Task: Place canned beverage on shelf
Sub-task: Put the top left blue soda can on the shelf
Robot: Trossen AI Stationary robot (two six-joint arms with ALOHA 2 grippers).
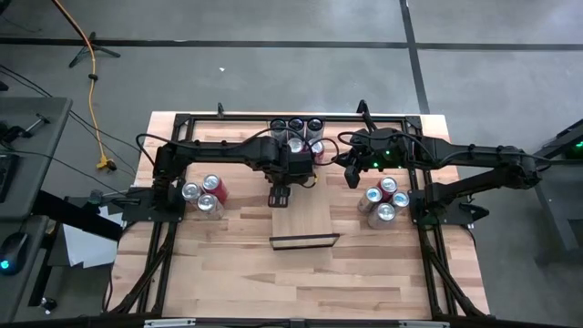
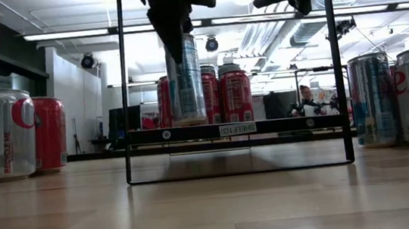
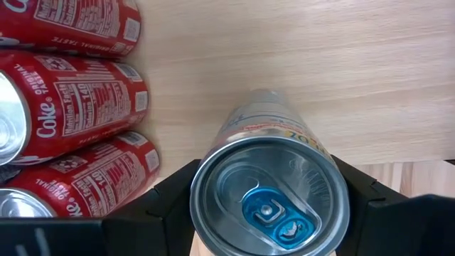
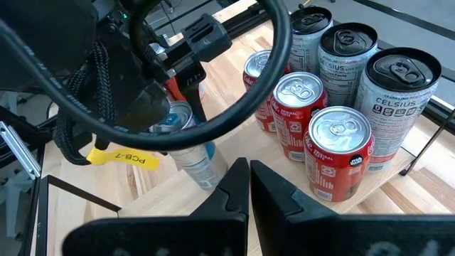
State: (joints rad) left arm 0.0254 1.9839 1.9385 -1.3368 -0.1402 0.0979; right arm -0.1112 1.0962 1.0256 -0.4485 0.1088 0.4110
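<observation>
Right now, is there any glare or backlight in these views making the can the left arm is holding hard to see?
In the low view, bright ceiling lights behind wash out the top, leaving the left gripper a silhouette and the held can dim. In the left wrist view, the can's silver lid shows soft reflections, but the blue tab reads clearly. The high view is evenly lit, though the shelf looks pale.

Fourteen cans, one shelf
</observation>
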